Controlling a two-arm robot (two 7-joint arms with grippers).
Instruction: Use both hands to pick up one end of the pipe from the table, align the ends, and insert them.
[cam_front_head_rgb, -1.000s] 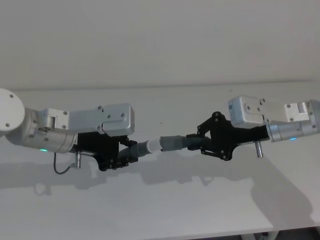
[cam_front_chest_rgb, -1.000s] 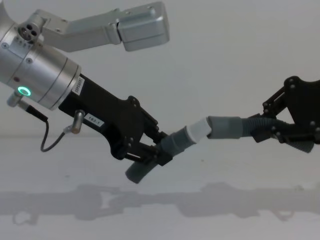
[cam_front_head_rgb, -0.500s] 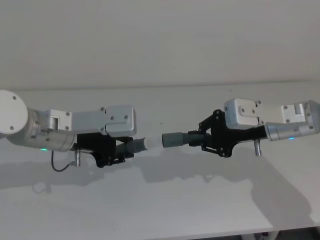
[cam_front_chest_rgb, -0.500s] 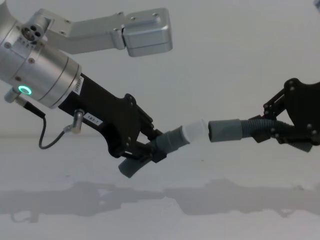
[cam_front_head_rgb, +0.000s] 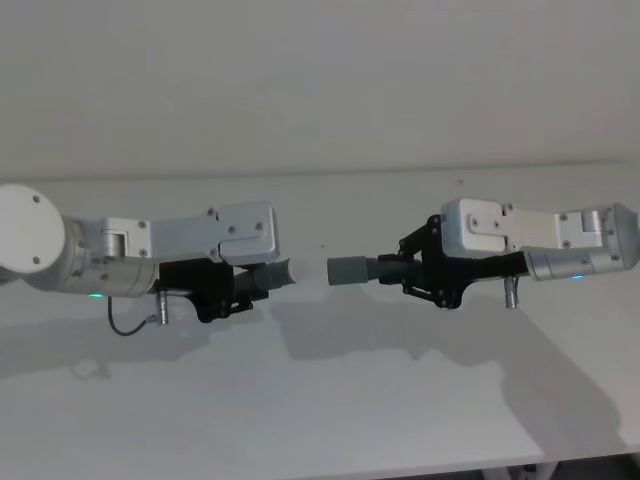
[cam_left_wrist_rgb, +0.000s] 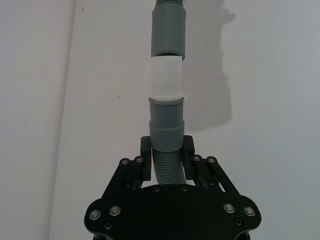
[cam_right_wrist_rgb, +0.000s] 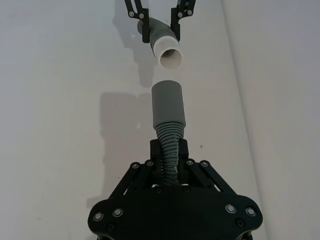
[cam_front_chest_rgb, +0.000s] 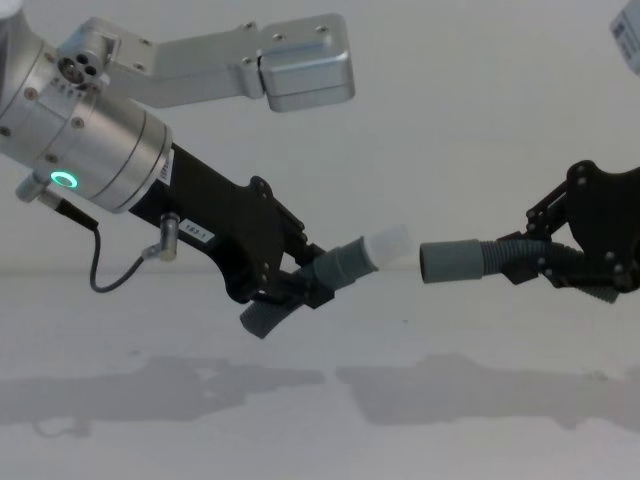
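Observation:
Both pieces of the pipe hang above the table (cam_front_head_rgb: 330, 410), end to end. My left gripper (cam_front_head_rgb: 232, 292) is shut on the ribbed part of the piece whose grey cuff (cam_left_wrist_rgb: 166, 125) carries the white tip (cam_front_chest_rgb: 388, 245). My right gripper (cam_front_head_rgb: 420, 272) is shut on the ribbed part of the other piece, its wide grey cuff (cam_front_chest_rgb: 452, 262) pointing at the white tip. A small gap separates the two ends (cam_right_wrist_rgb: 169, 57), which lie nearly in one line. In the left wrist view my left gripper (cam_left_wrist_rgb: 166, 150) clamps the ribs just below the cuff.
The white-grey table (cam_front_chest_rgb: 320, 420) carries the arms' shadows and a few tiny dark specks. A thin black cable (cam_front_chest_rgb: 100, 270) hangs from my left wrist. A plain wall stands behind the table's far edge.
The white tip met the grey cuff at an angle a second ago. Both grippers have drawn slightly apart and levelled the pieces, leaving a small gap with the ends now in line.

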